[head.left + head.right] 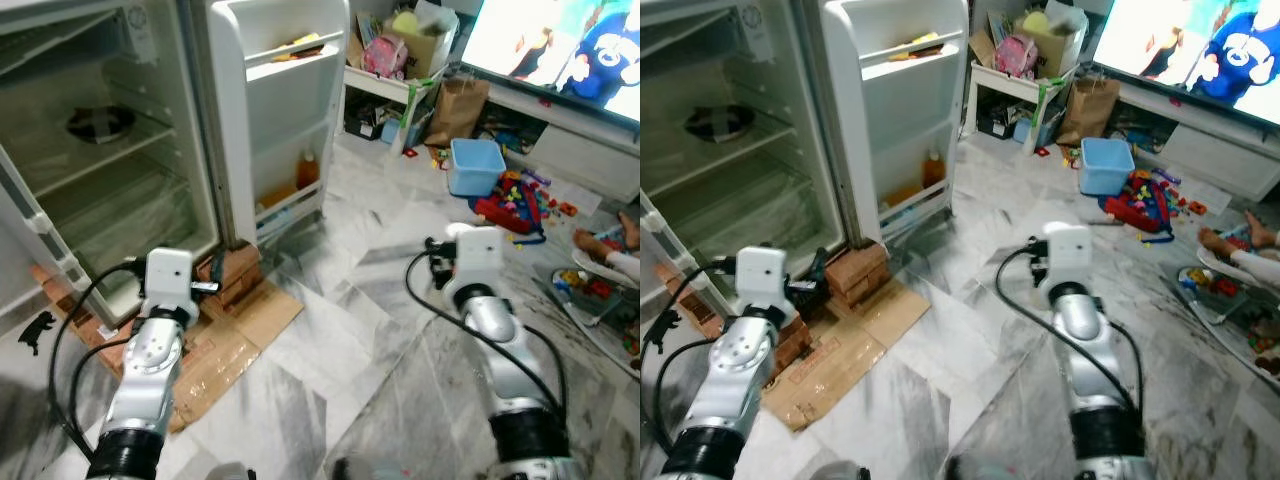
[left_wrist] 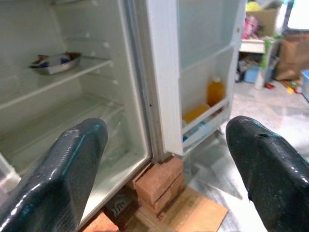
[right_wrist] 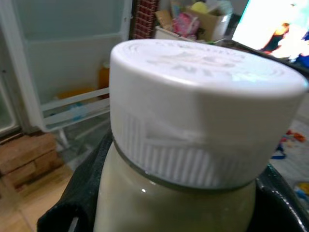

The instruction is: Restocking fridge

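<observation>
One white-capped bottle (image 3: 193,145) between the right gripper (image 3: 174,203) fingers.

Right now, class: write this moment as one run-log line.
fridge: open | right gripper: shut on bottle | left gripper: open, empty, facing fridge

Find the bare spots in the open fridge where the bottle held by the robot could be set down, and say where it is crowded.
Free: the lower shelf under the metal tray, and shelf space beside that tray. Crowded: the bottom door rack, holding an orange bottle; the top door rack also holds items.
</observation>
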`<state>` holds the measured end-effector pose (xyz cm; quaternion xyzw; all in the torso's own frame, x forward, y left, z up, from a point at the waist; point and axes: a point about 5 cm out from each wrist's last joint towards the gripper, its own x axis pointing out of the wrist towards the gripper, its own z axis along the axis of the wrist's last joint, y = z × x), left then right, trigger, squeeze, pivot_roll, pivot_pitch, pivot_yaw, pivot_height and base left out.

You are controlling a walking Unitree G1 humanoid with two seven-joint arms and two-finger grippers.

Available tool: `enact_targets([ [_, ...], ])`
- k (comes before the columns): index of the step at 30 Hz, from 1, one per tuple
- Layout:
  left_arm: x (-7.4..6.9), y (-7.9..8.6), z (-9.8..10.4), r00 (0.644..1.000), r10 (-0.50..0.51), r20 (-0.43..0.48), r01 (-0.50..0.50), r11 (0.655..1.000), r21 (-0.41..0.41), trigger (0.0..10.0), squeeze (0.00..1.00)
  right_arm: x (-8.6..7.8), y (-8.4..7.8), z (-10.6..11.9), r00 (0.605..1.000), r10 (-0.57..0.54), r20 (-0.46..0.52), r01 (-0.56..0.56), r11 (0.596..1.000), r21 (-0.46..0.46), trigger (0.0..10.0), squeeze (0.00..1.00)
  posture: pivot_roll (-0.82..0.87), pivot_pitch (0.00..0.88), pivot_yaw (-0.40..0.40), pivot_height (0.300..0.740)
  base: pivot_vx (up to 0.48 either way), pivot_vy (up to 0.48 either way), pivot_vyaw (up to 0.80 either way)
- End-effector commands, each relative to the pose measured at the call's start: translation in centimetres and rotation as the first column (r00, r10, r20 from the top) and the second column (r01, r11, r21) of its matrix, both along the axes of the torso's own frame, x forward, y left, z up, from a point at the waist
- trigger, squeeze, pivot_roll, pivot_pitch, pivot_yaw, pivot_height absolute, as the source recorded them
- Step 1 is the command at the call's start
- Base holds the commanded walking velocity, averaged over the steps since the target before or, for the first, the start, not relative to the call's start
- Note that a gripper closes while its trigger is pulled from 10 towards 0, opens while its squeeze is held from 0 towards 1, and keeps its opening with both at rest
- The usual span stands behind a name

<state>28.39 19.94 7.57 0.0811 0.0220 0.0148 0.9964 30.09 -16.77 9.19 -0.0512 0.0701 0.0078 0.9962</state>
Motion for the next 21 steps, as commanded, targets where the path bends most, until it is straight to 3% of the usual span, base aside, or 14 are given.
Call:
enact_targets([
  [1,0.1,-0.4,0.1,1.000,-0.023,0.002,0.023,1.000,0.002,10.0,0.00,0.0,-0.2,0.4,1.000,-0.004,0.027,0.003,1.000,0.008,10.0,0.00,0.05,0.000,-0.056,0.716,0.000,0.000,0.00],
  [8,0.3,0.1,0.8,0.999,-0.033,0.039,0.033,0.999,-0.012,10.0,0.00,0.4,1.0,1.4,0.995,0.050,0.090,-0.052,0.998,0.026,10.0,0.00,0.05,0.000,-0.050,0.716,0.127,0.000,0.18],
  [21,0.0,-0.8,0.4,0.999,-0.038,0.027,0.038,0.999,-0.005,10.0,0.00,1.2,1.3,2.8,0.984,0.093,0.155,-0.100,0.994,0.039,10.0,0.00,0.04,0.000,-0.062,0.716,0.480,0.000,0.79],
])
